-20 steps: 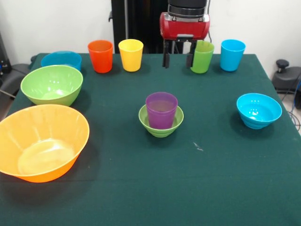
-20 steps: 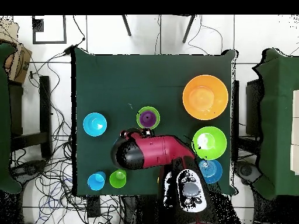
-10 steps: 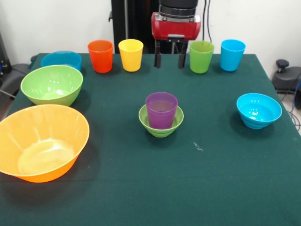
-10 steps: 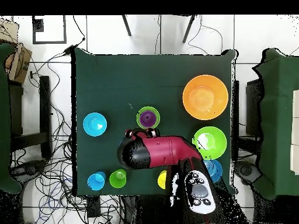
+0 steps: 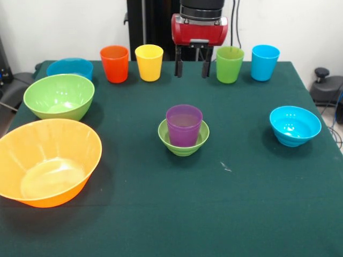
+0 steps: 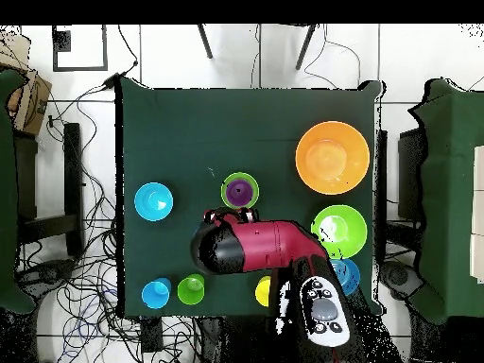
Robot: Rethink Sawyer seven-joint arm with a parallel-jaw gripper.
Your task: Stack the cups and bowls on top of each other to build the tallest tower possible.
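A purple cup (image 5: pixel 184 125) stands inside a small green bowl (image 5: pixel 183 142) at the table's middle; they also show in the overhead view (image 6: pixel 240 192). My gripper (image 5: pixel 191 68) hangs open and empty at the far side, between the yellow cup (image 5: pixel 149 62) and the green cup (image 5: pixel 229 64), behind the purple cup. An orange cup (image 5: pixel 114 63) and a light blue cup (image 5: pixel 265 62) stand in the same far row. A small blue bowl (image 5: pixel 295 125) sits at the right. The large orange bowl (image 5: pixel 48 161), medium green bowl (image 5: pixel 59 96) and medium blue bowl (image 5: pixel 69 68) sit at the left.
The table has a dark green cloth (image 5: pixel 214 214). The robot's pedestal (image 5: pixel 150 27) stands behind the cup row. In the overhead view the red arm (image 6: pixel 250 248) covers the orange cup and part of the yellow cup (image 6: pixel 262 291).
My gripper has moved away from the green cup towards the table's middle line, leaving that cup standing free. In the last half second it barely moved.
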